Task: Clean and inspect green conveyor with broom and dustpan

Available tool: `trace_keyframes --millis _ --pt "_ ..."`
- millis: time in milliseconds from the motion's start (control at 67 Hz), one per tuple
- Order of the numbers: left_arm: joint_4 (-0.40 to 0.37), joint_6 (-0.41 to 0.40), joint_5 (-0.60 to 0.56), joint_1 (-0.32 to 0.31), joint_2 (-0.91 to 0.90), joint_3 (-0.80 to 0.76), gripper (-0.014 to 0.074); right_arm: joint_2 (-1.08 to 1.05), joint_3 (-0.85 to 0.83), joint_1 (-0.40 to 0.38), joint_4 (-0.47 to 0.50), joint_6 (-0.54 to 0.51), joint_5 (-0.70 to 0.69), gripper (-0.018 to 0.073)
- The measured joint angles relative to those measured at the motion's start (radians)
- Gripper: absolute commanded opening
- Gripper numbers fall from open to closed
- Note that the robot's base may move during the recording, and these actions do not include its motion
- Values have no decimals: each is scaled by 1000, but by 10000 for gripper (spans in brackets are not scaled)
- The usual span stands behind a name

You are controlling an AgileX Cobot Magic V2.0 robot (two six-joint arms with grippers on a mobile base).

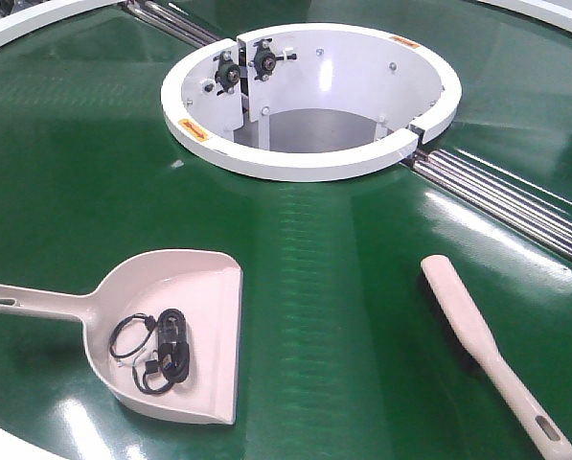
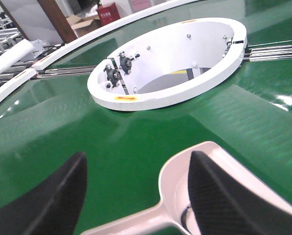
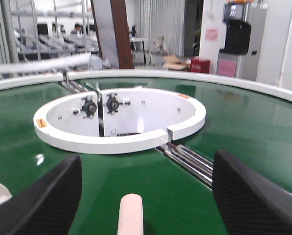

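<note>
Front view looks down; wrist views low, sharing the round opening (image 1: 309, 101).

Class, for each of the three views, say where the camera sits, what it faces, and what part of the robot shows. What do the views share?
Front view: high up, looking down at the dustpan and broom; no robot shows.
Left wrist: behind the open left tool, over the dustpan handle.
Right wrist: behind the open right tool, over the broom tip.
All share the round white opening in the green conveyor.
</note>
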Motion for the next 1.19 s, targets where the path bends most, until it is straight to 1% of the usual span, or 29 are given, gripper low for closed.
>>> trace_keyframes --millis 60,134,224,269,299,343,388,403,433,448,478,493,716,1194 --pt "0 -36 -47 0 -56 98 416 -24 48 0 11 1 -44 524" --pt "0 -104 -90 0 -105 203 414 -26 71 0 15 1 -59 514" --pt "-1 -181 -132 0 -123 262 405 -15 74 0 16 1 -70 477" --pt "-1 -201 -151 0 -124 268 375 -5 74 0 18 1 -69 438" --pt "-1 -207 -160 0 -127 269 334 3 74 0 19 1 -68 396" --pt "-1 -212 -169 0 -129 270 247 12 74 0 19 1 -65 303" --pt "-1 -215 -169 0 -129 270 132 19 74 0 19 1 -61 216" --pt "-1 -215 -169 0 -129 270 97 22 74 0 19 1 -59 168" --pt "-1 -216 -168 0 -129 270 9 25 74 0 19 1 -56 103" --pt "-1 -216 -168 0 -129 270 -8 27 74 0 19 1 -53 55" --pt "-1 -216 -168 0 -129 270 -9 30 74 0 20 1 -49 -7" --pt "-1 -216 -167 0 -129 270 -9 31 74 0 20 1 -46 -17" --pt "-1 -215 -185 0 -129 270 -8 36 74 0 42 11 2 -10" --pt "-1 -214 -192 0 -129 270 -8 36 74 0 43 12 2 -10"
